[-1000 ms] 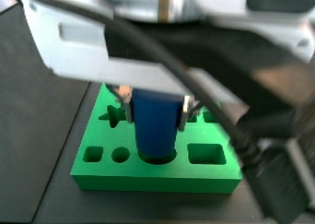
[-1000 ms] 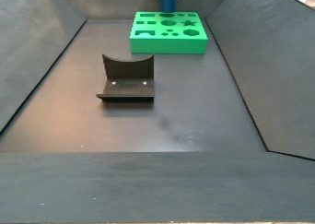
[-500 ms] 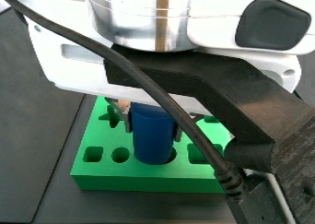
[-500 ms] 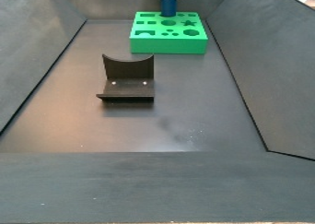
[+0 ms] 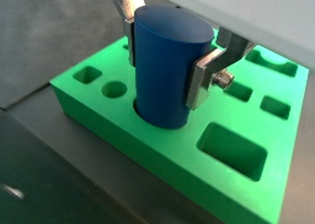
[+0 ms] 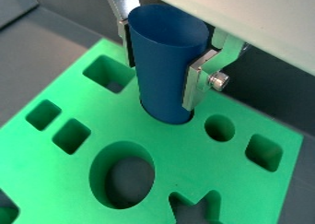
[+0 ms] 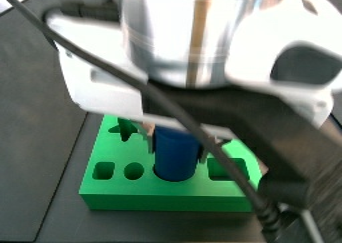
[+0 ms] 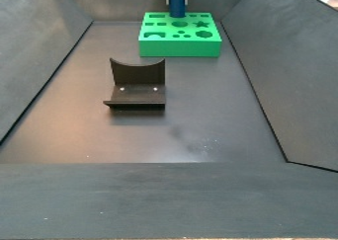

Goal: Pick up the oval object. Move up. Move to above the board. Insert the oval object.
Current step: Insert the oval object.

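Observation:
The blue oval peg [image 5: 167,69] stands upright with its lower end inside a hole of the green board [image 5: 185,163]. It shows in both wrist views, also [image 6: 164,66], and in both side views [image 7: 175,155] [image 8: 176,1]. My gripper [image 5: 169,64] [image 6: 160,66] is shut on the peg, one silver finger [image 5: 202,76] on each narrow end. In a side view the wrist body hides part of the gripper and part of the board [image 7: 120,192]. The board [image 8: 181,37] sits at the far end of the bin.
The dark fixture [image 8: 136,84] stands on the bin floor, mid-left, well short of the board. Sloped dark walls [image 8: 271,66] enclose the bin. The board's other cut-outs [image 6: 120,175] are open around the peg. A black cable [image 7: 74,57] loops beside the wrist.
The gripper and the peg have moved down; the peg now sits lower in the board's hole. The wrist body fills more of the side view.

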Motion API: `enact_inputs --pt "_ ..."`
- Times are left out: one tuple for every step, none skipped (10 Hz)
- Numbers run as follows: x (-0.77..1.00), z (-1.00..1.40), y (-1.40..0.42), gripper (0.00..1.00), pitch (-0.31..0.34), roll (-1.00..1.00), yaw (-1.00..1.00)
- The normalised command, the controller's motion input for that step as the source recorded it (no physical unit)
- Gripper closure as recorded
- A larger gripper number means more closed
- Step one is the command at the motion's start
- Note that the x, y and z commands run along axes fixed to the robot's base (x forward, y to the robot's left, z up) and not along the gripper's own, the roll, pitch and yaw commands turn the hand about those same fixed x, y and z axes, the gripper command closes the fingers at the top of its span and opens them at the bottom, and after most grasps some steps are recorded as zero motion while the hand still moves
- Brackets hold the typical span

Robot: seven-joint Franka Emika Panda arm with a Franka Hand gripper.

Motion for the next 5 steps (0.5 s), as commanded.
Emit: enact_inputs --pt "0.00 -0.44 -0.03 1.00 0.000 0.17 0.01" --pt "-0.01 -0.51 0.00 1.00 0.000 0.17 0.00" --pt "-0.14 -0.01 0.08 1.00 0.000 -0.02 -0.02" --pt "0.00 0.00 0.00 1.00 0.000 -0.01 0.00" --pt "0.00 0.00 0.00 1.00 0.000 0.00 0.00"
